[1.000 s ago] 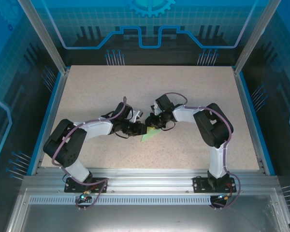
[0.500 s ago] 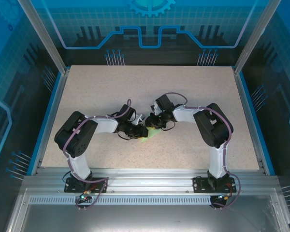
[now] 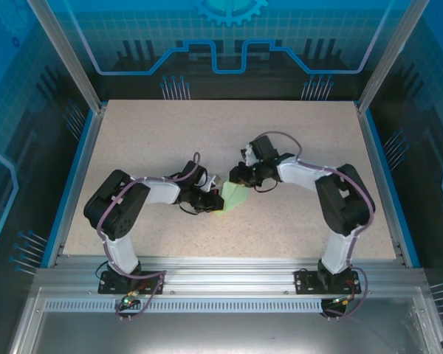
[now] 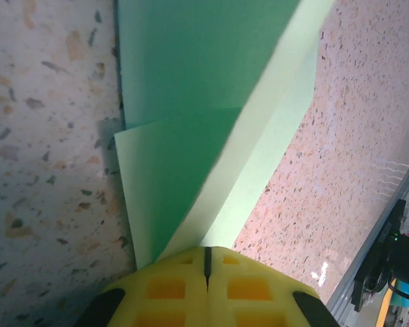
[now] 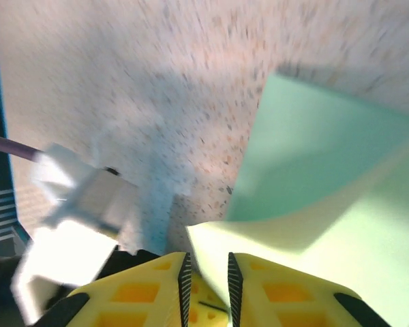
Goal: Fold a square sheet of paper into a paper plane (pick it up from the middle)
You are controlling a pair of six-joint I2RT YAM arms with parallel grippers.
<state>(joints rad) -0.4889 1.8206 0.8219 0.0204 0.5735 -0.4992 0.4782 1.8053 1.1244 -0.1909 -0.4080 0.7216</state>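
The pale mint-green sheet of paper [image 3: 234, 198] lies near the middle of the counter [image 3: 148, 133], partly folded along sharp creases, one flap tilted upward.

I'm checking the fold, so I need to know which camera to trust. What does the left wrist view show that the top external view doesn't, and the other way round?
Left wrist view: the square sheet of paper close up, folded into overlapping layers with a sharp diagonal crease. Its narrow end is caught between the shut yellow pads of the left gripper.
Top external view: the layout, with the right gripper at the paper's far edge and the left gripper at its left edge.
Both: the mint-green paper over the speckled table.
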